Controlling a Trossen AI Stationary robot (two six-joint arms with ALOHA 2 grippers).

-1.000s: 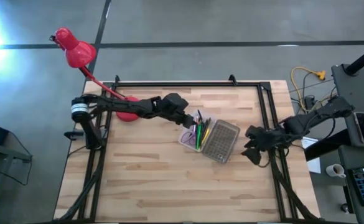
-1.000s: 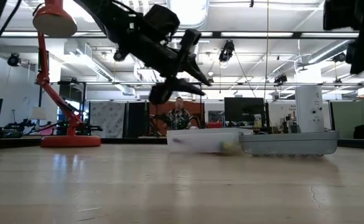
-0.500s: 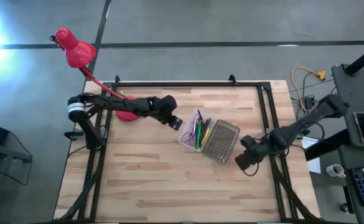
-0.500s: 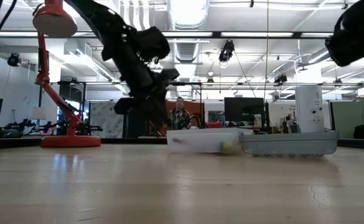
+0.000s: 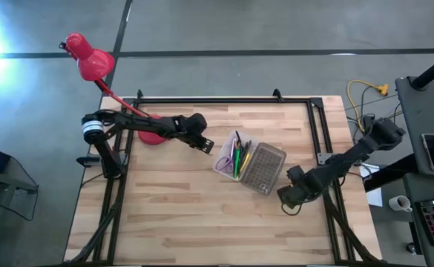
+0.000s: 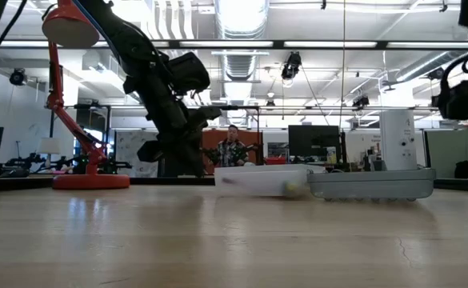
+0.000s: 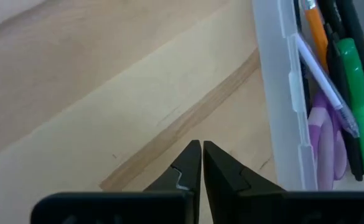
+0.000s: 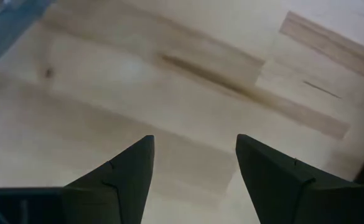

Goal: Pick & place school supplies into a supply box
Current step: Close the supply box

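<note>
Pens and scissors lie in the supply box (image 5: 230, 161); its lid (image 5: 264, 168) sits beside it, apparently not yet fitted. Left pincer (image 5: 206, 146) clenched empty near the box; right pincer (image 5: 285, 197) released just beyond the lid.

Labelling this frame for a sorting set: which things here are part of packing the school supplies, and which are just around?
Part of the job:
- supply box
- grey dotted lid
- pens and pencils
- purple-handled scissors
- left gripper, shut
- right gripper, open

Just around:
- red desk lamp
- person beyond the table
</note>
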